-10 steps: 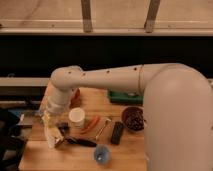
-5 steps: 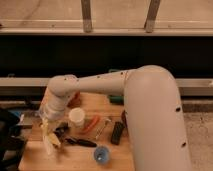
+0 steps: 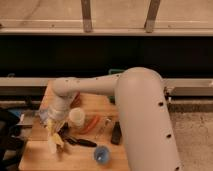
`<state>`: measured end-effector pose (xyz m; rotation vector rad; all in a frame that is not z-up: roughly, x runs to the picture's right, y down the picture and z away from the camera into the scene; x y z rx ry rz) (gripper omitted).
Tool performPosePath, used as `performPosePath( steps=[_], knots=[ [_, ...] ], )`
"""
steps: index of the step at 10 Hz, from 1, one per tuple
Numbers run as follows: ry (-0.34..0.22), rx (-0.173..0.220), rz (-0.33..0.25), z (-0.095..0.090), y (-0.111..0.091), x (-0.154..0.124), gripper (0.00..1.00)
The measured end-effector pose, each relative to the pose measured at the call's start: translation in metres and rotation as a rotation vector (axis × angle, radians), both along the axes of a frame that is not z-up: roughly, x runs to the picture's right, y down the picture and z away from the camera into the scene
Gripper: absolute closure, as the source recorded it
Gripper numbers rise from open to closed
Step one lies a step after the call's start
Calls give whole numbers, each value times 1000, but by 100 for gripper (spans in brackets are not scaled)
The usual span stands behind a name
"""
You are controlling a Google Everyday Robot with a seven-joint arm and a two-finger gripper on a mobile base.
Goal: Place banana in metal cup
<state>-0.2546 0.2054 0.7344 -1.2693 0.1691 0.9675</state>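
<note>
My gripper (image 3: 54, 136) points down over the front left of the wooden table (image 3: 75, 159), just left of the white cup (image 3: 76, 117). A pale-yellow shape (image 3: 53, 145) hangs at its tip. It may be the banana, but I cannot tell it apart from the gripper. I cannot make out the metal cup; my arm (image 3: 140, 115) covers the back and right of the table.
An orange-red carrot (image 3: 90, 124) lies right of the white cup. A dark utensil (image 3: 80, 142) lies in front of the cup. A small blue cup (image 3: 101, 155) stands at the front edge. A black bar-shaped object (image 3: 116, 133) lies beside my arm. Dark clutter lies left of the table.
The gripper has moved down. The arm's upper part has swung left and now hides the dark bowl and the green object.
</note>
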Motion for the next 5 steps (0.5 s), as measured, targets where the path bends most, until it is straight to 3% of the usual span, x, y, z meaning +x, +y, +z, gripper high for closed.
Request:
performPosePath(
  steps=[5],
  knots=[
    [15,11,19,-3,-6,10,38]
  ],
)
